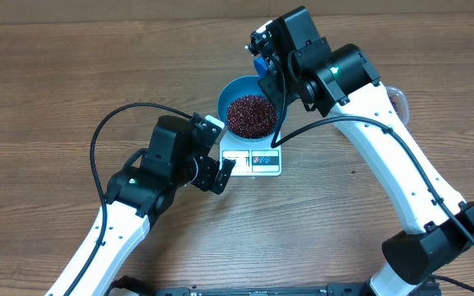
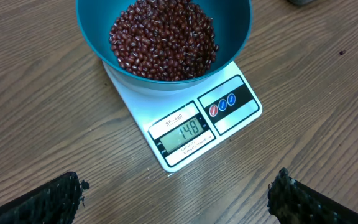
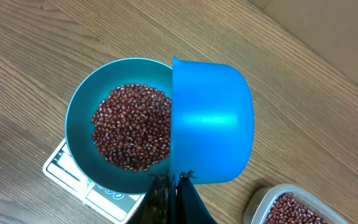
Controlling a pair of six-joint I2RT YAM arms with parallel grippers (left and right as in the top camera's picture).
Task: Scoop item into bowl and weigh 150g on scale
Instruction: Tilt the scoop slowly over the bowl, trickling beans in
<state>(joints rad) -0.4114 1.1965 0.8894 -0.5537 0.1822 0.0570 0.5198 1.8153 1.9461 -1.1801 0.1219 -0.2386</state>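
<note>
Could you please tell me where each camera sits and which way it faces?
Overhead: above the table, looking straight down at bowl, beans, scale; left arm, left tool, right arm, right tool show.
Left wrist: low, facing forward-down at scale and bowl; its open fingers show.
Right wrist: above the bowl, looking down on the gripped scoop; its fingers show.
Shared: all three see bowl, beans, scale.
</note>
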